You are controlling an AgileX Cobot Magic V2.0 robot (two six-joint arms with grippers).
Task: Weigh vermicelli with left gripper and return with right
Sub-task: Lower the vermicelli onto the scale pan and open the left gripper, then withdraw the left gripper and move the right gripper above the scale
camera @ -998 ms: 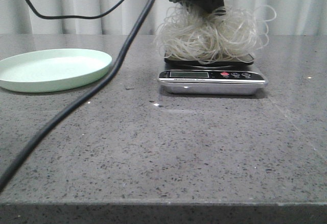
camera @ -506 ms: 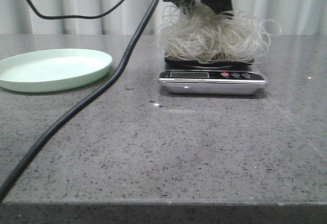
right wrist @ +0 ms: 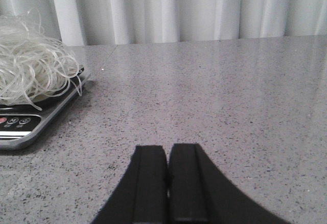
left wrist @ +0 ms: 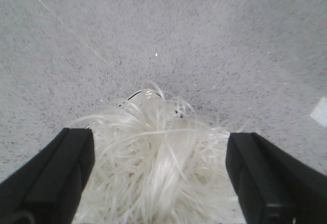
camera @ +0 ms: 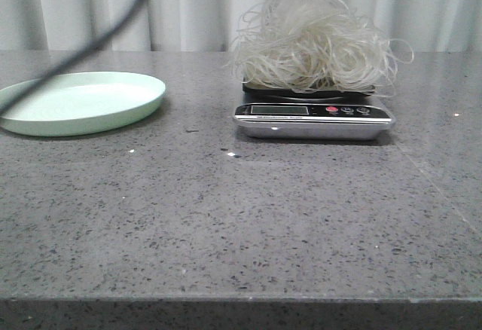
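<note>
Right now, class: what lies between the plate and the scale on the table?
Nothing: in the front view only bare speckled table separates the plate from the scale, which carries the vermicelli.

L black gripper [left wrist: 159, 183] is now up off the fluffy whitish glass-noodle tangle [camera: 312, 44], jaws wide apart; noodles puff taller, black cable [camera: 98, 32] swings away.

Soft even light, faint shadows under plate [camera: 79, 102], cable [camera: 90, 40] motion-blurred
</note>
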